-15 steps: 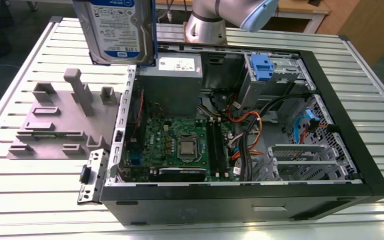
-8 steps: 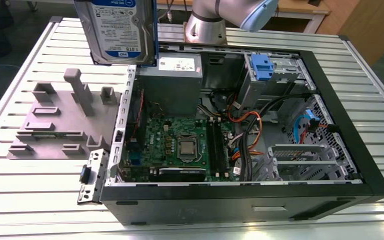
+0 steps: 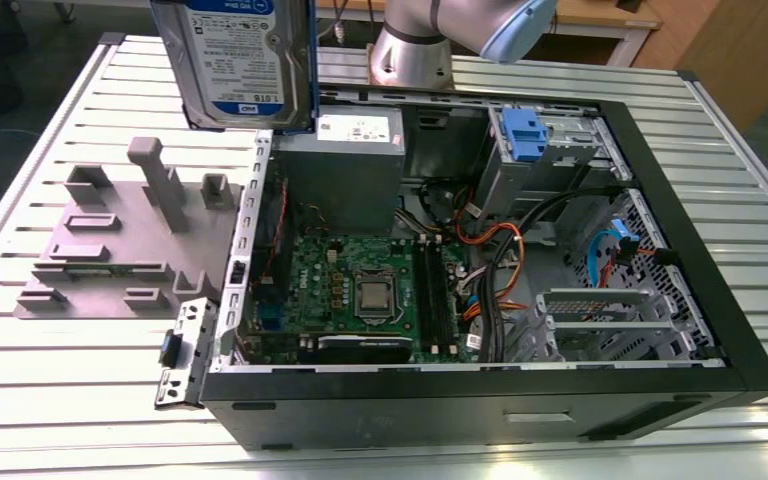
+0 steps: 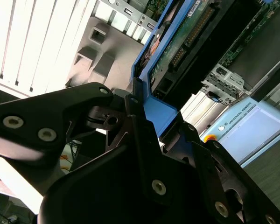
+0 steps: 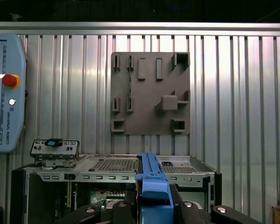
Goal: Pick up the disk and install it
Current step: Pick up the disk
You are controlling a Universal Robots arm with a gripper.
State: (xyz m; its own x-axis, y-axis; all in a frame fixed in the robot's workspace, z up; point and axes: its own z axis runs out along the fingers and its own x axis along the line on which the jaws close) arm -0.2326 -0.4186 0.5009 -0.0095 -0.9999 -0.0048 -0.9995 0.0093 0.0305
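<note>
The disk (image 3: 237, 60) hangs upright in the air above the table's back, over the far corner of the open computer case on the exterior view's left. It is silver metal with a white-and-blue label and a blue carrier frame. In the second wrist view my gripper (image 4: 156, 112) is shut on the blue frame of the disk (image 4: 177, 42), with black fingers (image 4: 133, 107) pressing on both sides. In the first wrist view the disk (image 5: 151, 179) shows edge-on between the fingers (image 5: 184, 207) of the gripper (image 5: 154, 203).
The open computer case (image 3: 704, 300) lies on its side on the slatted metal table (image 3: 64, 380), with the motherboard (image 3: 357, 290) and a blue latch piece (image 3: 524, 135) at a drive bay. A grey fixture plate (image 3: 104, 250) lies beside the case. The arm's base (image 3: 411, 50) stands behind it.
</note>
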